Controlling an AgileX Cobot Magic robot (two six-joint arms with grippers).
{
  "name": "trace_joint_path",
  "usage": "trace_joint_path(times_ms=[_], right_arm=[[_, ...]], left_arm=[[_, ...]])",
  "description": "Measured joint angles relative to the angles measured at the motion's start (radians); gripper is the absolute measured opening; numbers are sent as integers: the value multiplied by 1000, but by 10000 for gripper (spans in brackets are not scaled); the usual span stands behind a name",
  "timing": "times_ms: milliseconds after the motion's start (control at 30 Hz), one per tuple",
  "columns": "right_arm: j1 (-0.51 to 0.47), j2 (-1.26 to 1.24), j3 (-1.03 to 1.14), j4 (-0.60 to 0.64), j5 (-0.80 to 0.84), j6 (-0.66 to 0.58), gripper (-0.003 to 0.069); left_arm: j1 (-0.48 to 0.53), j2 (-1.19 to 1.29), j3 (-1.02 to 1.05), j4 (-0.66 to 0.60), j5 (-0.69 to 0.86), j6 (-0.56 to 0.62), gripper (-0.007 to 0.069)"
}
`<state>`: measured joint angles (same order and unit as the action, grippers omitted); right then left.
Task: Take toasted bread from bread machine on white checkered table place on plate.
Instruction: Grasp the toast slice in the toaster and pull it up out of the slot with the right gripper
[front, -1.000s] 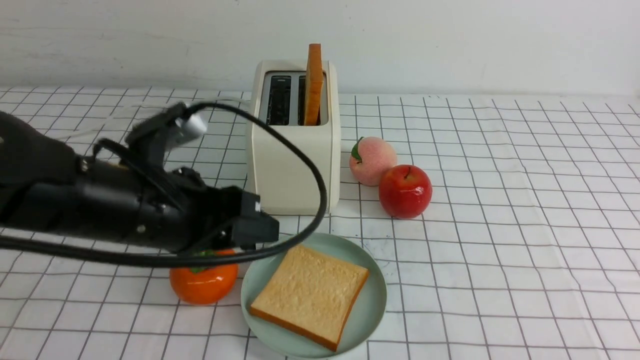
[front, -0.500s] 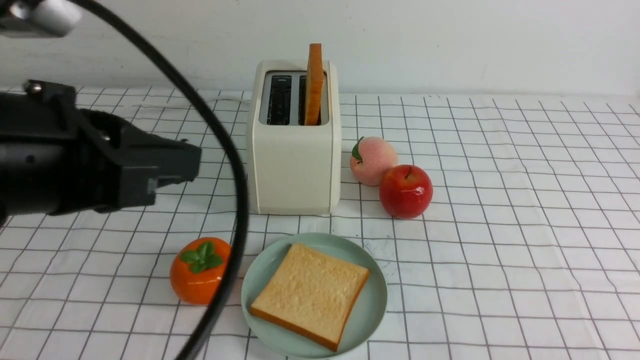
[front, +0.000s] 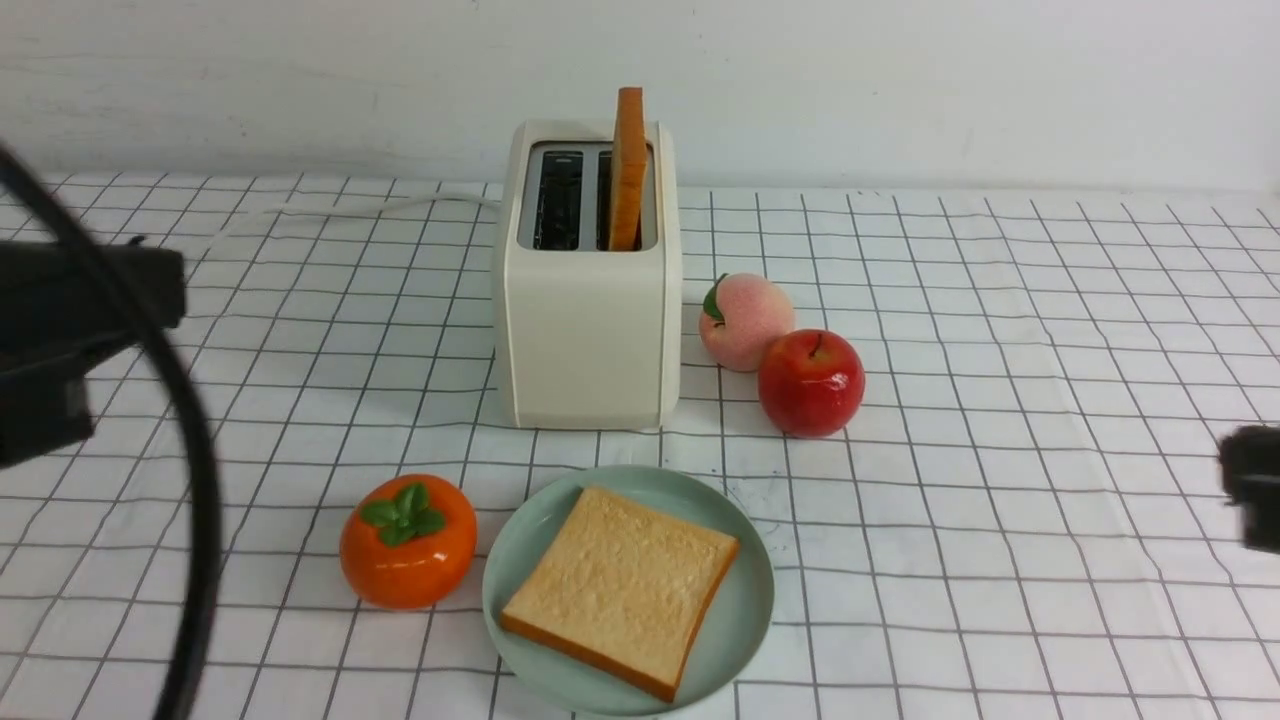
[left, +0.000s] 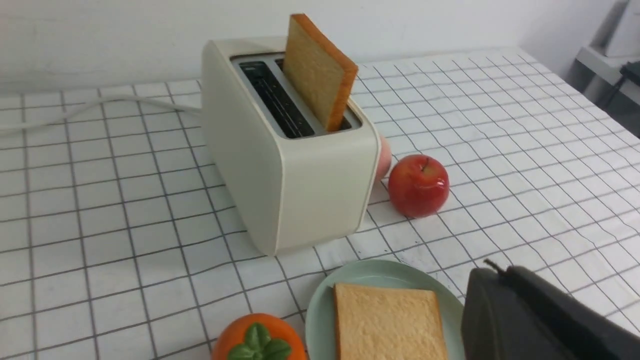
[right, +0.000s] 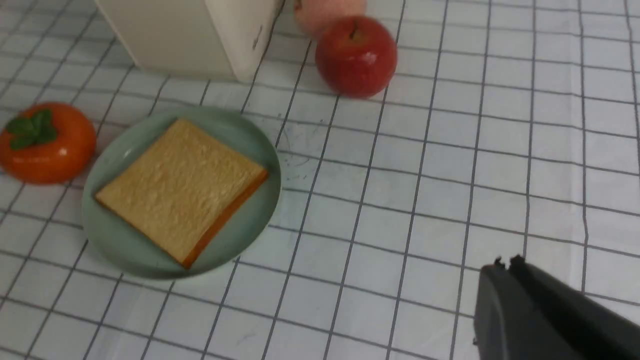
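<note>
White cloth with a thin dark grid covers the surface. Nearest to the camera lies the plate, and one slice of toast rests flat on it, with one corner close to the rim. Just beside the plate, on the robot's left, sits an orange fruit with a green leaf on top.

At the left edge of the front view is the left hand. Its fingers are pressed together and hold nothing. A black cable curves down in front of it. At the right edge is the right hand, well apart from the plate. Its fingers are also closed together on nothing.

Behind the plate stands the toaster. To its right is a red apple, and a peach sits just beside the apple and near the toaster. The second slice stands upright in the right slot, and its upper part sticks out above the top. A white cord runs from behind the toaster to the left. Farthest is a plain white wall.
</note>
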<state>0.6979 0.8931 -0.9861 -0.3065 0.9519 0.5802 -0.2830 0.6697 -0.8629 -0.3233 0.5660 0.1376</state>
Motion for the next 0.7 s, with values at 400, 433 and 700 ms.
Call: trace_joint_path(times_ms=[400, 433, 700], right_arm=[[-84, 558, -609, 355, 120, -407, 11], [-97, 620, -686, 390, 120, -419, 22], [-98, 912, -1010, 411, 73, -352, 230]], left_arm=[[0, -534, 408, 100, -82, -176, -13], [0, -607, 454, 97, -76, -178, -13], [0, -682, 519, 70, 0, -182, -13]])
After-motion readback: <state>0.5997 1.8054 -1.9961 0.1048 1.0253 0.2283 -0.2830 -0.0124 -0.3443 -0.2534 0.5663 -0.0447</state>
